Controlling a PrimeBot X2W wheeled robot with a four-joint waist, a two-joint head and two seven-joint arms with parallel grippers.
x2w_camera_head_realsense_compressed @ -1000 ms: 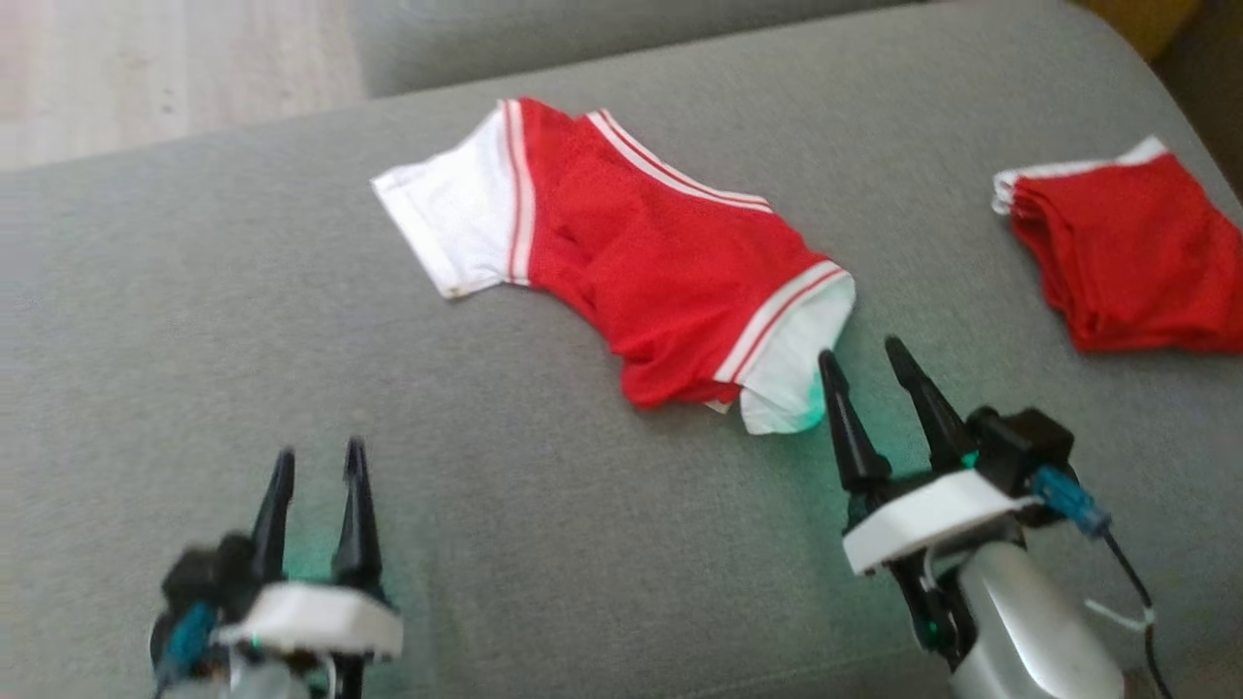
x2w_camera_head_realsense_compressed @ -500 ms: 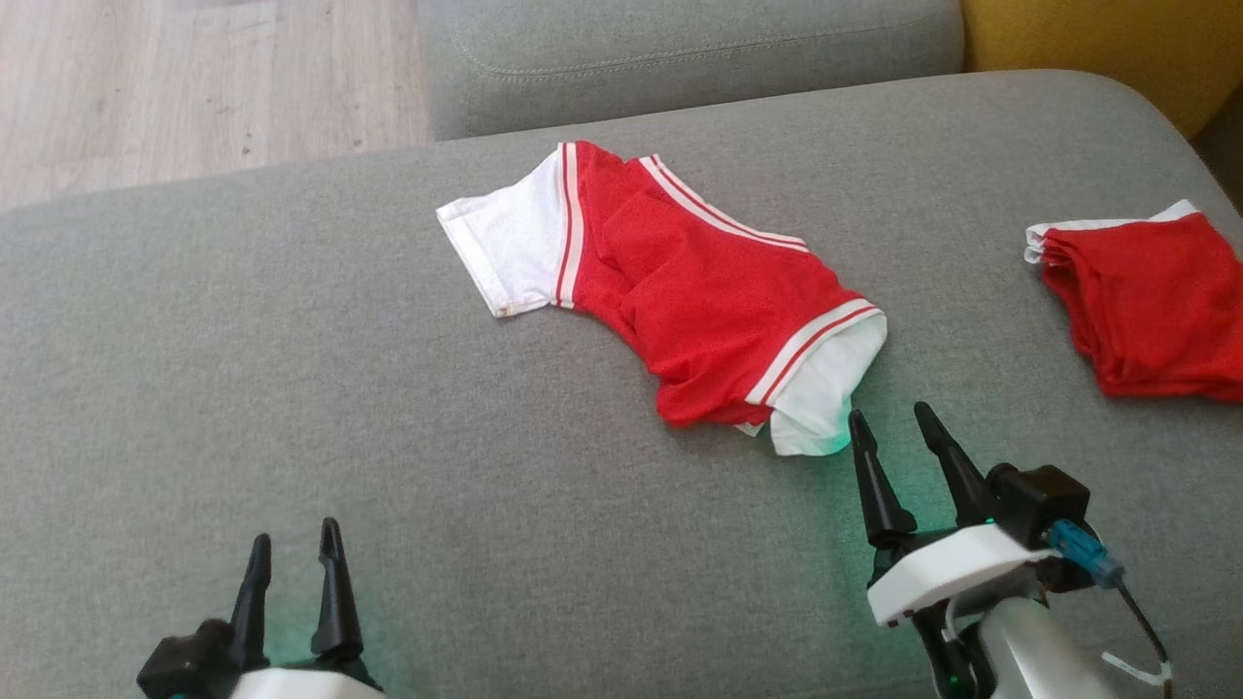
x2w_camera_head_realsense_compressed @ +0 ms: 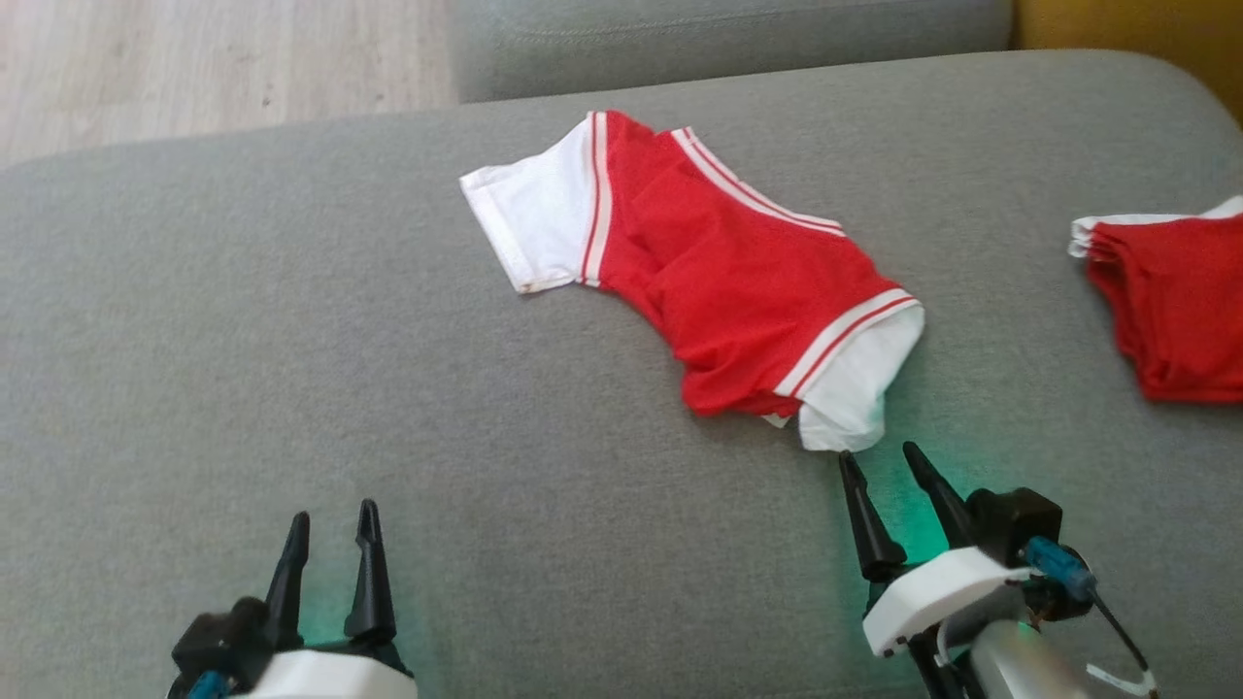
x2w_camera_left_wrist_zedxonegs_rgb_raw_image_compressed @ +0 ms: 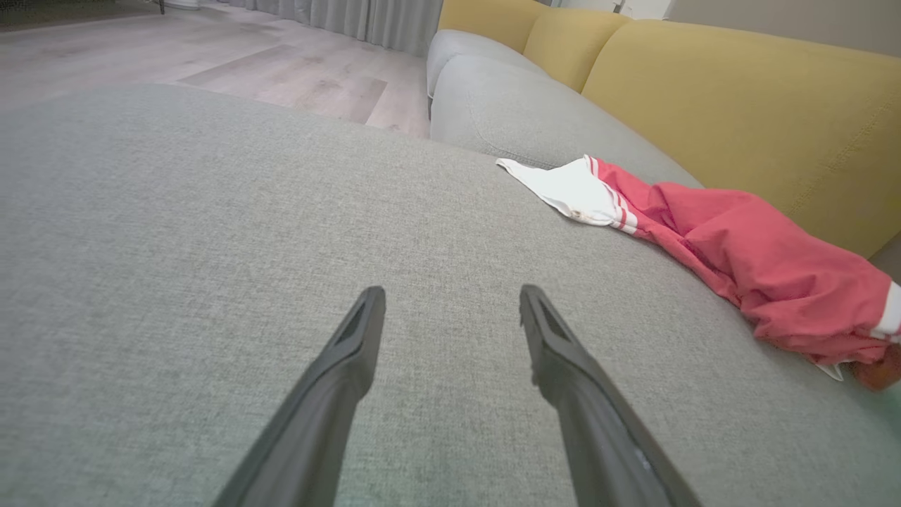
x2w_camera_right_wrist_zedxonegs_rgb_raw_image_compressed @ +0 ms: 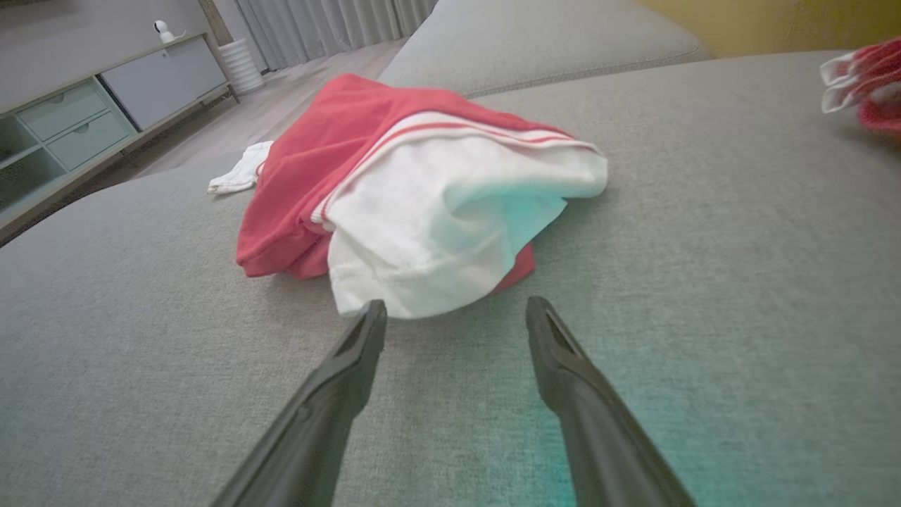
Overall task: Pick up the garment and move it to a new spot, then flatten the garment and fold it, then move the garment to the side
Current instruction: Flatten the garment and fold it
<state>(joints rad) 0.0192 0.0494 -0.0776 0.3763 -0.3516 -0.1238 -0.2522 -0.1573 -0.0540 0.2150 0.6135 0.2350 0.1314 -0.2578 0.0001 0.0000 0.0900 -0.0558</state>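
Note:
A red garment with white ends and striped trim lies rumpled across the middle of the grey sofa cushion. My right gripper stands open just below its near white end, fingertips almost at the hem; in the right wrist view the garment lies right ahead of the open right gripper. My left gripper is open at the lower left, well away from the cloth. In the left wrist view the left gripper hovers over bare cushion, the garment off to the right.
A second red and white garment lies folded at the cushion's right edge. Another grey cushion and wooden floor are beyond. A yellow backrest runs behind. A low cabinet stands across the room.
The head camera has shifted, so the whole picture moved. My right gripper has drawn back slightly from beside the white end to just below it. Both grippers stay open.

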